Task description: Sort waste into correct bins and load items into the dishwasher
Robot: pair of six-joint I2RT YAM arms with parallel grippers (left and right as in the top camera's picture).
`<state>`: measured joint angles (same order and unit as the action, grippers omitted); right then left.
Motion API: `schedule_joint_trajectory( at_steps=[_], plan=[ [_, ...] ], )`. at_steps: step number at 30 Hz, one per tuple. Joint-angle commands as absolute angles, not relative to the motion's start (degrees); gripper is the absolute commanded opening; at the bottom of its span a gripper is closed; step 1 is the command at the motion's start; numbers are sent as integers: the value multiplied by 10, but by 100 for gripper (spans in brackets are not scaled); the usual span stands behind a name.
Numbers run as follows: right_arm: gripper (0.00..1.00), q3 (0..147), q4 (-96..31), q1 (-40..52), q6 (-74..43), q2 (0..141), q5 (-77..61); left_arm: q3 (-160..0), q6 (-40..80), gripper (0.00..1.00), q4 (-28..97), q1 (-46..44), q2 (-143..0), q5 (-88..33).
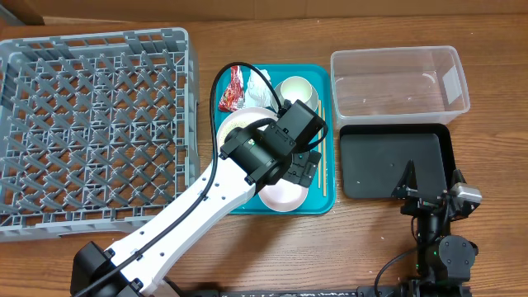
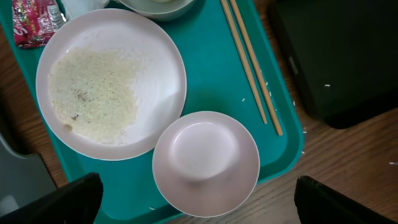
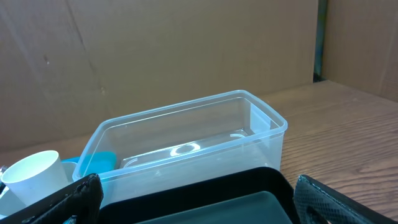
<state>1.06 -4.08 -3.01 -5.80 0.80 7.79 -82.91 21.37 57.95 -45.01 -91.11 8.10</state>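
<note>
My left gripper (image 2: 196, 202) hangs open over the teal tray (image 1: 323, 82), its fingers either side of a pinkish bowl (image 2: 205, 163) that stands right way up. Beside the bowl is a large white plate (image 2: 155, 81) with pale rice grains (image 2: 93, 93) on it. A red wrapper (image 1: 233, 89) and a white cup (image 1: 295, 89) sit at the tray's far end. The grey dish rack (image 1: 91, 124) stands at the left. My right gripper (image 3: 196, 199) is open and low over the near edge of the black tray (image 1: 371, 161), facing the clear tub (image 3: 186, 137).
Two wooden chopsticks (image 2: 252, 68) lie along the teal tray's right side. A few loose grains dot the tray and the black bin. The left arm (image 1: 206, 206) crosses the table from the front edge to the tray. Cardboard walls rise behind the tub.
</note>
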Motion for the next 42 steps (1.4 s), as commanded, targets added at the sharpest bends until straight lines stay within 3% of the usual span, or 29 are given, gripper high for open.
schedule_joint_trajectory(
  at_steps=[1, 11, 42],
  plan=[
    [100, 4, -37, -32, -59, 3, 80, -840, 225, 100, 578, -450, -915, 53],
    [100, 4, -37, -32, -59, 3, 80, -821, 225, 100, 578, -451, -915, -15],
    [100, 4, -37, -32, -59, 3, 80, -811, 218, 100, 556, -502, -919, -15]
  ],
)
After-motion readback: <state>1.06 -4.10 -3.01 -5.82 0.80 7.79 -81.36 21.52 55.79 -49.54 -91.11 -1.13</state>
